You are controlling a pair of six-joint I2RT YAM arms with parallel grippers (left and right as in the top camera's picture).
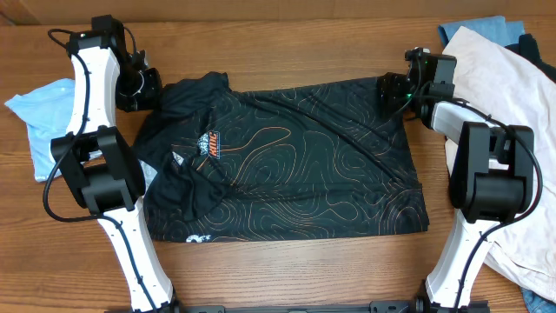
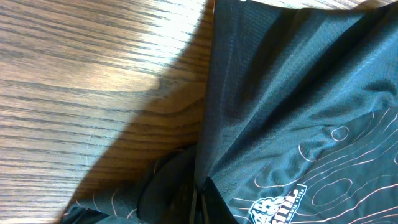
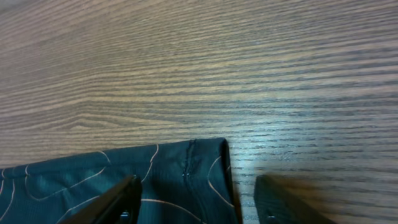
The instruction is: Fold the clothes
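Note:
The black T-shirt (image 1: 287,161) with thin orange contour lines lies spread across the middle of the table, its orange logo (image 1: 208,144) on the left half. At the shirt's far left corner my left gripper (image 1: 141,87) is shut on a bunched fold of the black fabric (image 2: 261,112); in the left wrist view the fingers meet at the bottom edge (image 2: 196,208). At the far right corner my right gripper (image 1: 391,87) stands open, straddling the shirt's seamed corner (image 3: 186,174). One finger (image 3: 118,202) is over the fabric and the other (image 3: 280,202) over bare wood.
A light blue garment (image 1: 39,122) lies crumpled at the left edge behind the left arm. A cream garment (image 1: 512,78) covers the right side under the right arm, with blue cloth (image 1: 478,28) behind it. Bare wooden table (image 1: 287,52) runs along the far side.

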